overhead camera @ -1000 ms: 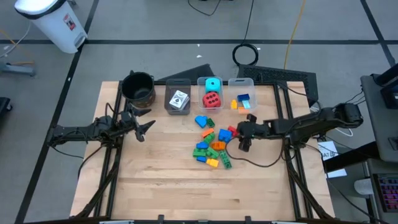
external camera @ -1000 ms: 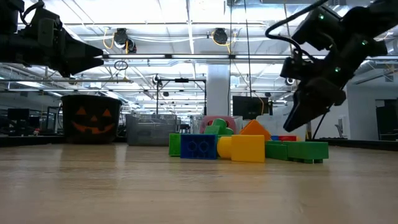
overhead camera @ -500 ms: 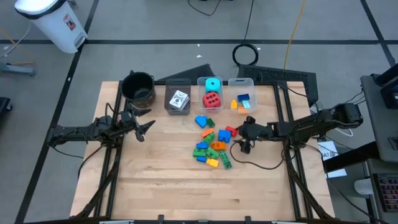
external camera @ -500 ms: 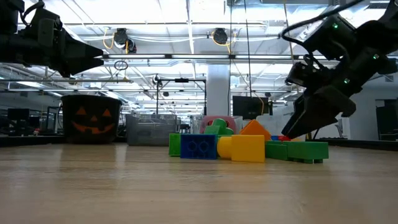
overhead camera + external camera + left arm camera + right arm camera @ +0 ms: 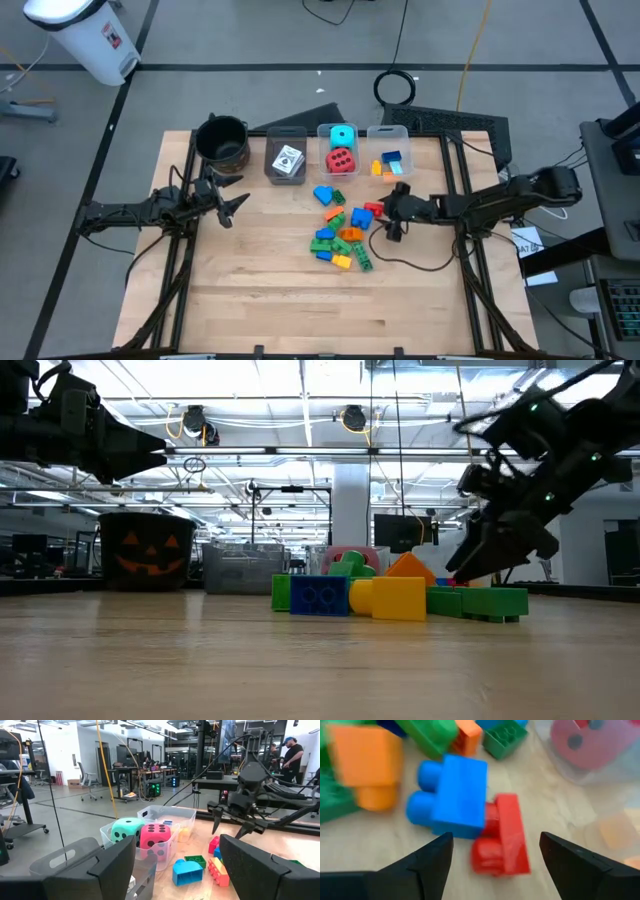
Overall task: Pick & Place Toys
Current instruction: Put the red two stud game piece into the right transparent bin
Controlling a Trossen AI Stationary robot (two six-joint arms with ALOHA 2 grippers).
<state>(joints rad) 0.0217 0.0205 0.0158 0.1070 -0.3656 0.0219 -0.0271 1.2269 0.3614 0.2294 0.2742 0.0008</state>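
Right gripper (image 5: 393, 213) hangs just beside the brick pile (image 5: 342, 236), fingers spread and empty, a red brick (image 5: 502, 836) between them. Left gripper (image 5: 232, 205) waits apart, fingers spread, empty.

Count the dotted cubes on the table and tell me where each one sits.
2. The cyan dotted cube and the red dotted cube share the middle clear bin at the table's far edge, cyan behind red. None shows in the loose pile, though bricks could hide one.
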